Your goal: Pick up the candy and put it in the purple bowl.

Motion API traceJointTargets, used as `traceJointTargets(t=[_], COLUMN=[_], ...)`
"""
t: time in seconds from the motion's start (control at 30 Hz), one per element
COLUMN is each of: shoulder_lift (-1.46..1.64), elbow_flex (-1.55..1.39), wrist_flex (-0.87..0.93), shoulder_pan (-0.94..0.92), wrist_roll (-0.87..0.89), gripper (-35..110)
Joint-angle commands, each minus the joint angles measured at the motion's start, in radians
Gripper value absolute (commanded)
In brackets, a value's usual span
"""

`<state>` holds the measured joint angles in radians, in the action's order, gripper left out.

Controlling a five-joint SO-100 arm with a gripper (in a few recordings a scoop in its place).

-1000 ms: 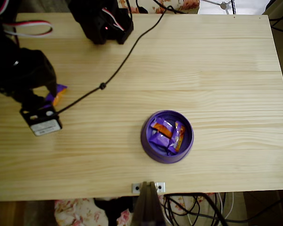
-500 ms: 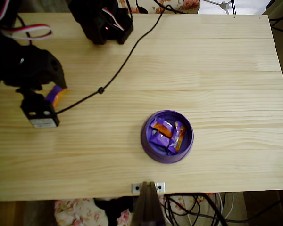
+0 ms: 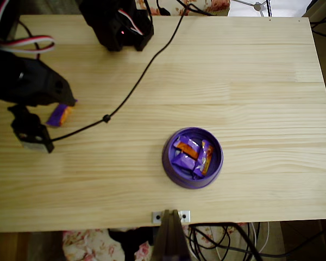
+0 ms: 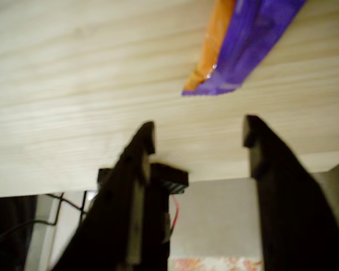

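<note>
While its two dark fingers (image 4: 133,169) stand spread with bare table between them, the gripper (image 4: 199,132) pinches nothing in the wrist view; the fingers run out of frame at the bottom, and their upper tips are soft with blur. Just beyond those tips lies the candy (image 4: 243,42), purple with an orange side, cut off by the top edge so that only its near end shows. It rests on the wooden table (image 4: 73,84), apart from both fingers. Past the table's edge, low in the same view, a red wire and a scrap of floral cloth are too dim to read further.

From overhead, the candy (image 3: 60,115) lies near the table's left edge, its upper end tucked under the black arm (image 3: 30,87), which hides the gripper's fingers. A black cable (image 3: 136,81) crosses the table (image 3: 261,81) from the arm toward the top edge, where the arm's dark base (image 3: 117,24) stands. Well to the right, nearer the bottom edge, sits the purple bowl (image 3: 169,166), holding several sweets (image 3: 190,155) in like wrappers, overlapped so that their count is hard to settle
</note>
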<state>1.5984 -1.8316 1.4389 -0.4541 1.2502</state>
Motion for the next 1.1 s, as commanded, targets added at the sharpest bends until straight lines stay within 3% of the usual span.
traceJointTargets(t=[0.0,0.43,1.07], shoulder_lift=[-0.009,-0.060,-0.109], elbow_flex=[0.100,0.015,-0.055], wrist_flex=[0.015,-0.129,-0.224], shoulder_pan=[-0.017,-0.044,-0.086], wrist_roll=[0.060,0.117,0.133], gripper=[32,39,37])
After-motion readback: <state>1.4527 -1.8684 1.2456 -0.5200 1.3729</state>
